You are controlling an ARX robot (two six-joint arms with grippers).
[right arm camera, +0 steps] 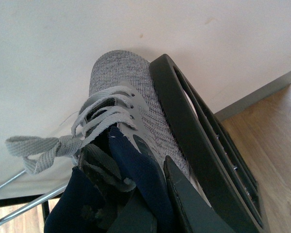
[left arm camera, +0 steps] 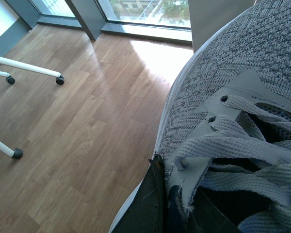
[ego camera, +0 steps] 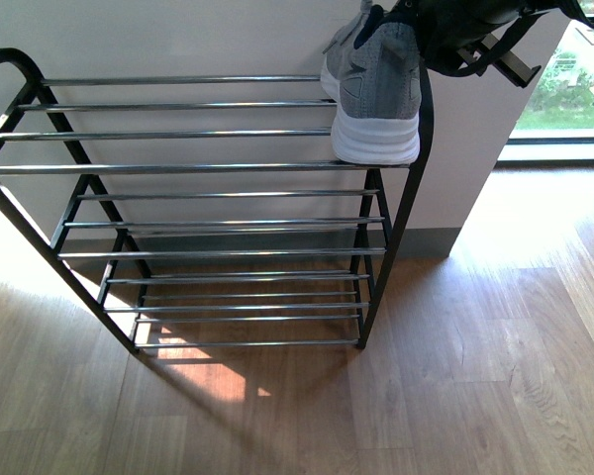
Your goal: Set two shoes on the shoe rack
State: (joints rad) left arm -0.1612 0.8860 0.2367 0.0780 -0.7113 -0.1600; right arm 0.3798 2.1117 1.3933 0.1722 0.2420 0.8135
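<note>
First sneaker [ego camera: 376,89] sits at the right end of the rack's [ego camera: 178,168] top bars.
Right gripper [right arm camera: 136,179] pinches its soft collar; left gripper [left arm camera: 167,208] clamps the second sneaker [left arm camera: 223,73] off the rack. Likely light, floppy knit, so the collar holds best.

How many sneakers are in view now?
2. First sneaker: top tier of the shoe rack, right end, gripped by the right claw. Second sneaker: in the left claw over wood floor, outside the front view.
</note>
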